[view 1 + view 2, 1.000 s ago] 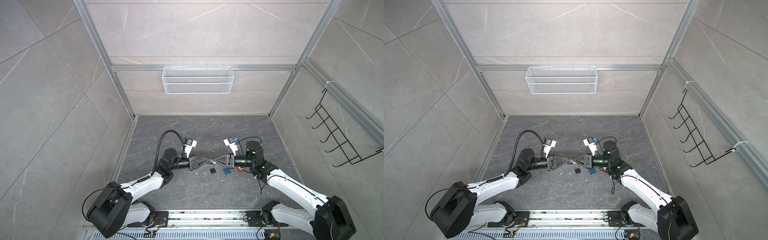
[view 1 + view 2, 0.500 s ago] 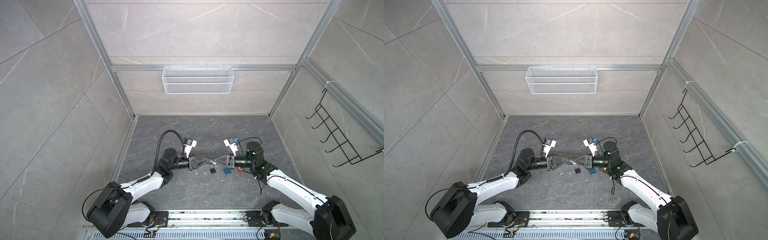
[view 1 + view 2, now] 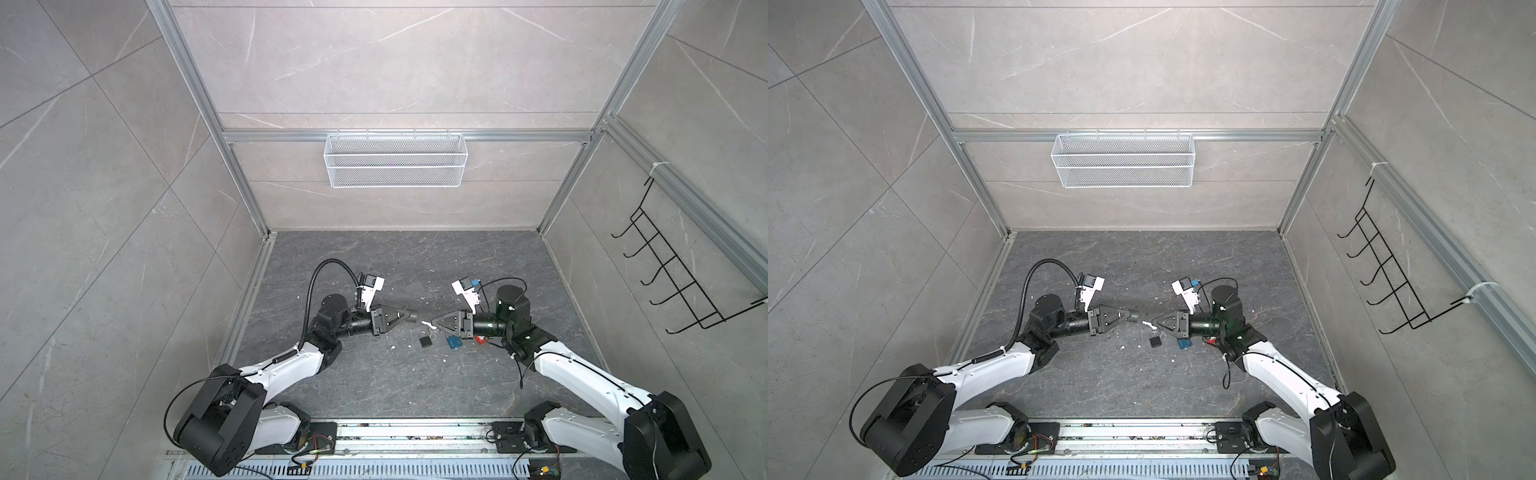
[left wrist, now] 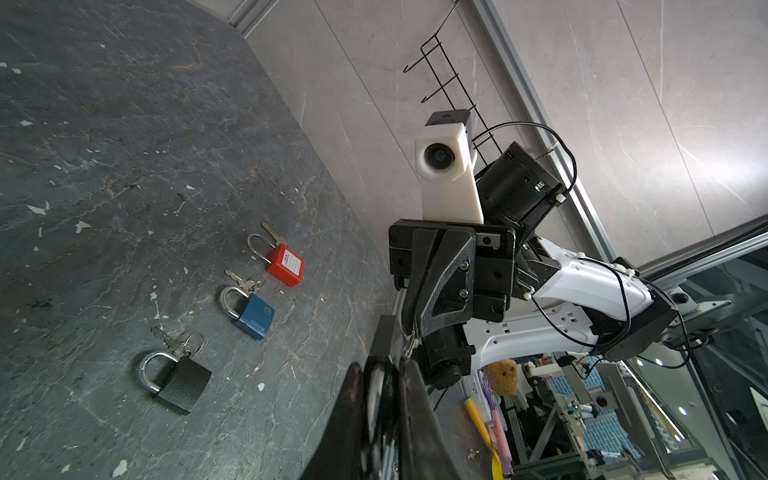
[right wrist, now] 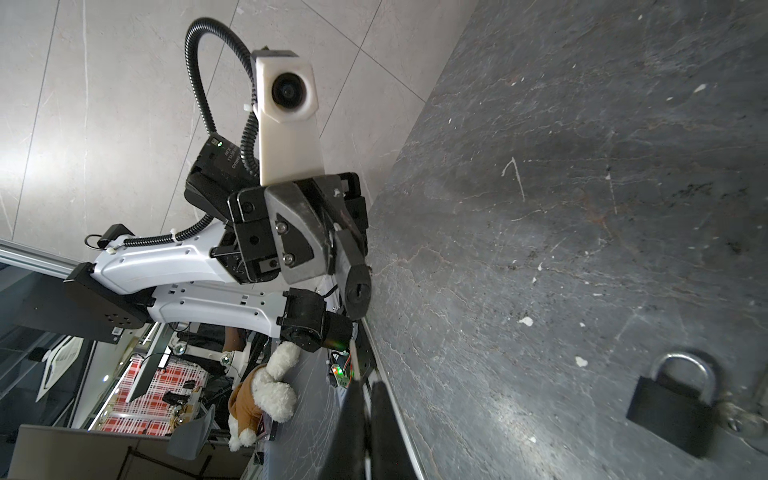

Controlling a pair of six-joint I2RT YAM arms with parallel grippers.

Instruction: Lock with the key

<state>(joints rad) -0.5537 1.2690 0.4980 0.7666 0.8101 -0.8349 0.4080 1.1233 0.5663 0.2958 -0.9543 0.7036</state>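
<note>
**A:** Black barrel-shaped lock (image 5: pixel 358 291), keyhole facing out, is clamped in the left gripper (image 3: pixel 407 314), above the dark stone tabletop (image 4: pixel 124 145).

**B:** The right gripper (image 3: pixel 435 322) pinches the small silver key (image 3: pixel 426 323) at its tips, a small gap away from that keyhole. Touching? No.

**A:** Below them lie a black padlock (image 4: pixel 178 384), a blue padlock (image 4: pixel 253 316) and a red padlock (image 4: pixel 286 266) in a row, with keys beside them.

Mounted on rear wall: white wire basket (image 3: pixel 394 166). On right wall: black hook rack (image 3: pixel 678 266). Scattered over grey worktop (image 3: pixel 374 374): white flecks (image 4: pixel 38 209).
</note>
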